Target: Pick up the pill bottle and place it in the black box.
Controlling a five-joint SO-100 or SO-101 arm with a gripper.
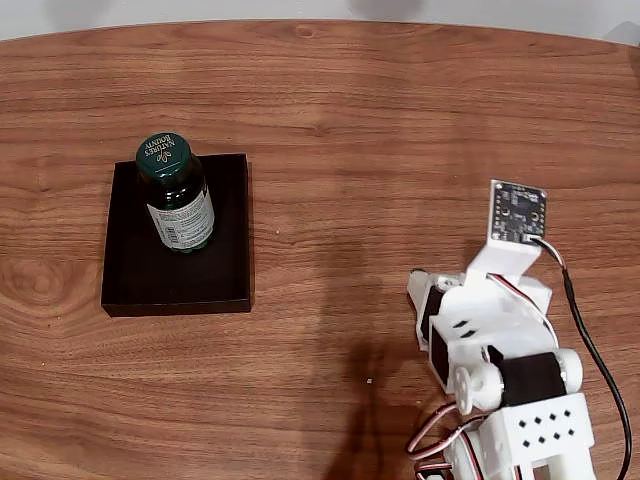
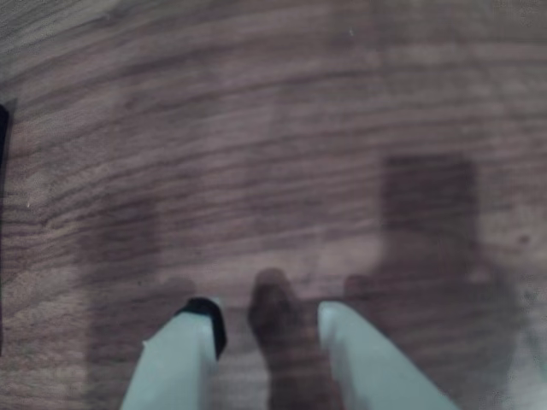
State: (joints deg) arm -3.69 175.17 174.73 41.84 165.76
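The pill bottle [image 1: 176, 195], dark green with a round cap and a white label, stands upright in the back part of the black box [image 1: 130, 285] at the left of the fixed view. My arm [image 1: 500, 340] is folded at the lower right, far from both. In the wrist view my gripper [image 2: 269, 323] hangs over bare wood, its two white fingers [image 2: 175, 363] spread with nothing between them. A thin dark strip at that view's left edge looks like the box's wall [image 2: 2, 141].
The wooden table [image 1: 380, 130] stretches bare between the box and the arm. A small circuit board [image 1: 518, 212] sticks up from the arm, and cables [image 1: 600, 370] trail along its right side.
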